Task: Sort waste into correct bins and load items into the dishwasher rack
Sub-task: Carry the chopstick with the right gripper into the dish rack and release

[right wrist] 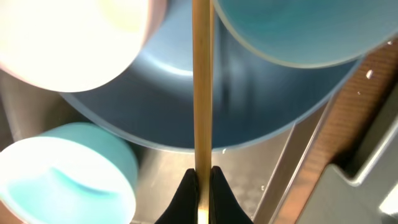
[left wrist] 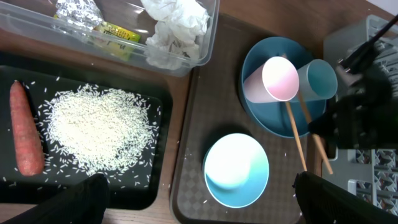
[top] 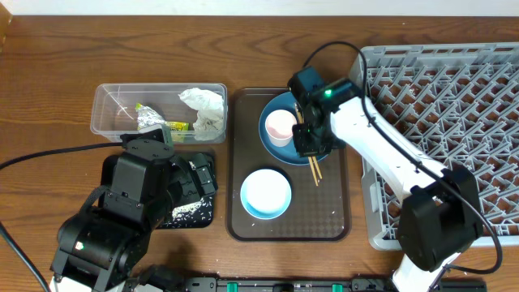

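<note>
right gripper [right wrist: 200, 180]: fingertips drawn together, clamped on a stick of the wooden chopsticks [right wrist: 201, 81]; in the right wrist view only one stick shows between the tips, running straight away from them across the dark blue plate [right wrist: 186, 112]. cannot tell if the second stick is also in the grip. overhead, this gripper sits over the rack-side half of the brown serving tray [top: 324, 219], at the plate's edge, with the stick ends poking out below it toward the tray's middle. left gripper [left wrist: 199, 183]: fingers [left wrist: 81, 202] spread wide apart, holding nothing and touching nothing, hanging above the black tray, left of the brown tray. on the tray: plate in the far half, pale pink cup [left wrist: 277, 78] and light blue cup [left wrist: 317, 78] lying on their sides on the plate, touching each other; pale blue-white bowl [left wrist: 236, 169] upright in the near half, apart from the plate. just left of the tray: black tray [left wrist: 158, 180] with a heap of rice grains [left wrist: 99, 134] and a carrot [left wrist: 25, 134] at its outer side; beyond it the clear tub [left wrist: 208, 37] with crumpled white paper [left wrist: 177, 22] and foil wrapper [left wrist: 78, 9]. a few stray grains lie on the brown tray. grey dishwasher rack [top: 454, 81] stands against the tray's right side.
</note>
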